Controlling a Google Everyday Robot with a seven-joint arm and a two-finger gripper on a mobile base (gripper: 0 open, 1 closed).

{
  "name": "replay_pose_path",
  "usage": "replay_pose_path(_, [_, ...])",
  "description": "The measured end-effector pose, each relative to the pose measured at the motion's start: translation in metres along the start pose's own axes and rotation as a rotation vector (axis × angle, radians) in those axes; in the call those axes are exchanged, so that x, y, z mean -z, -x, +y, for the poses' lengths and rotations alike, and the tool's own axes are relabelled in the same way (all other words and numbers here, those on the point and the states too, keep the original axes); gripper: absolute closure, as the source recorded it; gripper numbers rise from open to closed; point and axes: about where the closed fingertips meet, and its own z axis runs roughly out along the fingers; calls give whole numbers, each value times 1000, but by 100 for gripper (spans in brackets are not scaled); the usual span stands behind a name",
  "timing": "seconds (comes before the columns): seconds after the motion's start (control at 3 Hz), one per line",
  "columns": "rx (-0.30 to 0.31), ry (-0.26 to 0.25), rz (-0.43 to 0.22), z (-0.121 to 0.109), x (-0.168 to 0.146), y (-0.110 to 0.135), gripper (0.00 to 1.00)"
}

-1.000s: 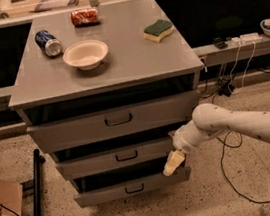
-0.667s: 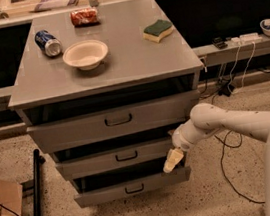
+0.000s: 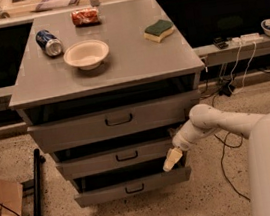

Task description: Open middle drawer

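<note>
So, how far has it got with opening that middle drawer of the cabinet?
Partway, it seems. Done: the middle drawer already stands a little way out, with a dark gap above its front. In hand: the gripper is at the right end of that front, well to the side of the handle. Left: drawing the drawer further out, since its inside is not yet on show.

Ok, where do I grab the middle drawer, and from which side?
Take the small dark bail handle centred on the middle drawer, approaching straight from the front; the face is otherwise flat. The gripper sits by its right end.
</note>
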Motion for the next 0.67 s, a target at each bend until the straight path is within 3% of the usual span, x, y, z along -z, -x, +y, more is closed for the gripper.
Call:
replay_pose_path(0.33, [-10,21,4,5,1,-1,15])
replay_pose_path(0.67, [-10,21,4,5,5,2,37])
